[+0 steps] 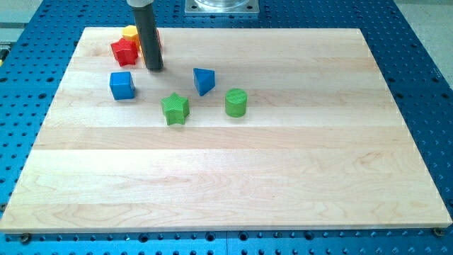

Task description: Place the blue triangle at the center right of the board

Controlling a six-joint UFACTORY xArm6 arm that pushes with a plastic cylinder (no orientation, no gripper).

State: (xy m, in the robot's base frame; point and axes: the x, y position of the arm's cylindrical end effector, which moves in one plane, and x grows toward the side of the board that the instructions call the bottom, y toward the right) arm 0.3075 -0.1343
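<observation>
While my tip [154,68] rests at the far left beside the red star [124,51] and yellow block [130,32], the blue cube [122,85], green star [174,108], blue triangle [203,81] and green cylinder [236,102] follow rightward; there is no pincer, only a rod.

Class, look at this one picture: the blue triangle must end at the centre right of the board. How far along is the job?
Nothing looks done: the blue triangle sits in the upper left part of the board, beside the green star and green cylinder. In hand: my tip rests to the view's left of the triangle, apart from it, near the red block. Left: the whole push rightward.
</observation>
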